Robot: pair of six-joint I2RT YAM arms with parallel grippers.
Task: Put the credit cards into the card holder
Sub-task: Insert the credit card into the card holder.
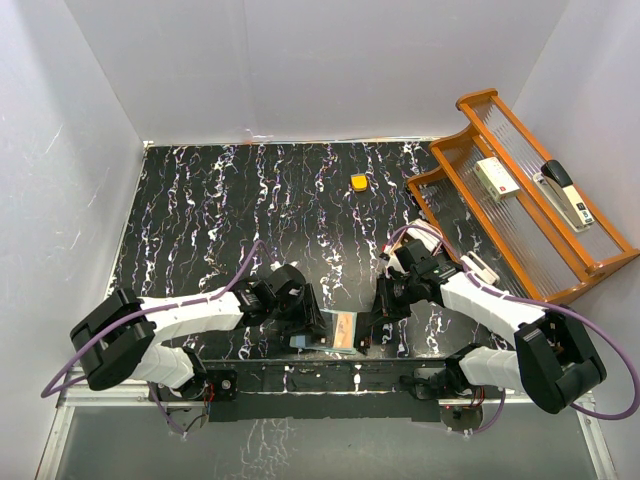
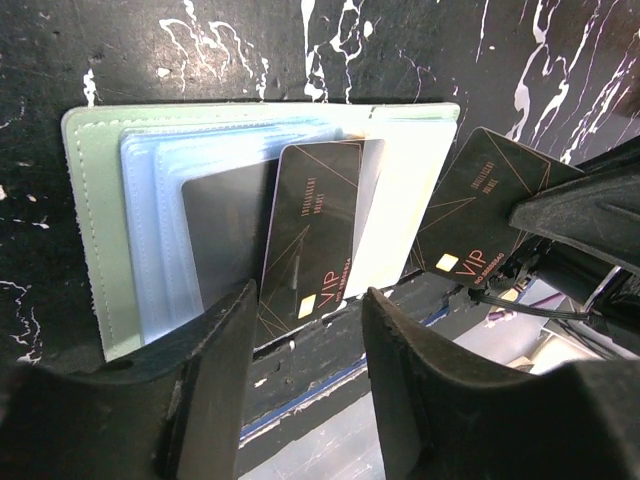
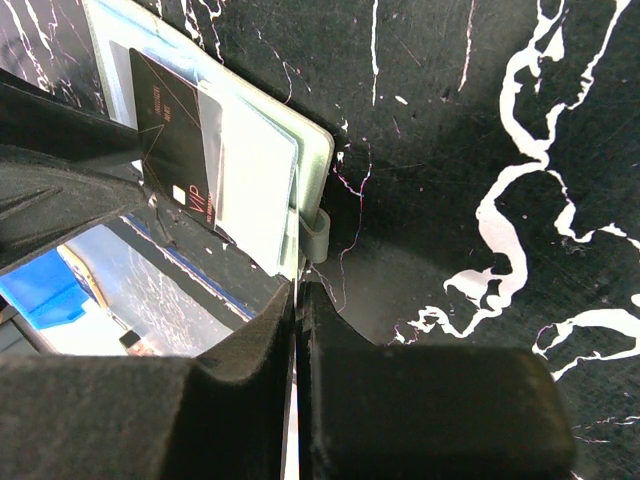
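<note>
The pale green card holder (image 2: pixel 90 220) lies open at the table's front edge, also seen from above (image 1: pixel 335 335) and in the right wrist view (image 3: pixel 260 170), with its snap tab (image 3: pixel 318 240) showing. A dark VIP card (image 2: pixel 310 230) stands partly inside a clear inner pocket. My left gripper (image 2: pixel 305 330) is open, its fingers on either side of that card's lower end. My right gripper (image 3: pixel 300 300) is shut on a second dark VIP card (image 2: pixel 480 210), held on edge just right of the holder.
A small orange block (image 1: pixel 358 182) lies at the far middle of the black marbled table. A wooden rack (image 1: pixel 455 200) at the right holds a stapler (image 1: pixel 565 195) and a white box (image 1: pixel 497 177). The table's front edge is directly under the holder.
</note>
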